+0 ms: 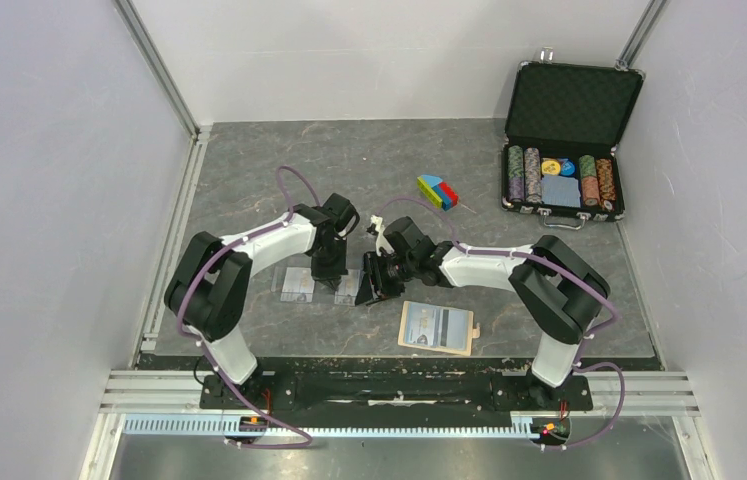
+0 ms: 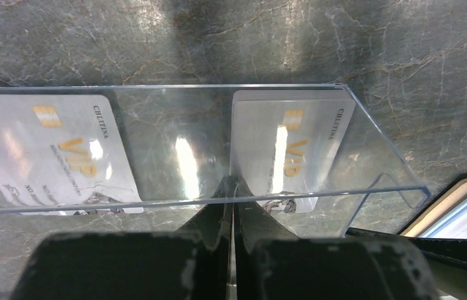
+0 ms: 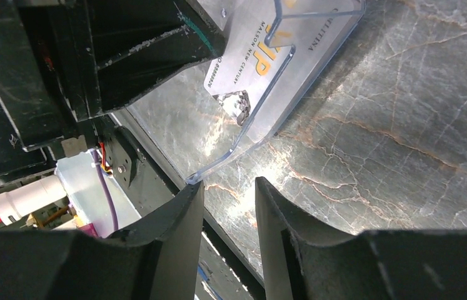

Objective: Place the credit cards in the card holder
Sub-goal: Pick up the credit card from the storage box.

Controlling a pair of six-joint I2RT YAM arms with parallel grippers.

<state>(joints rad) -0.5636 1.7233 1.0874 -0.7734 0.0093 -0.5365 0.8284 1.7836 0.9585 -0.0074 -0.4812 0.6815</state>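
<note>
Two pale grey credit cards with gold chip marks lie in a clear plastic tray (image 2: 174, 94), one at the left (image 2: 49, 150) and one at the right (image 2: 290, 147). In the top view the cards (image 1: 297, 283) lie left of centre. My left gripper (image 2: 232, 187) is shut on the tray's near wall, between the two cards; it also shows in the top view (image 1: 326, 275). My right gripper (image 3: 227, 187) is open and empty at the tray's right end, with the tray's corner (image 3: 194, 179) touching one fingertip. The tan card holder (image 1: 436, 327) lies open and flat, right of both grippers.
A black poker-chip case (image 1: 564, 185) stands open at the back right with chips and a blue deck. A small coloured block toy (image 1: 437, 192) lies behind the arms. Grey walls close in the left and right sides.
</note>
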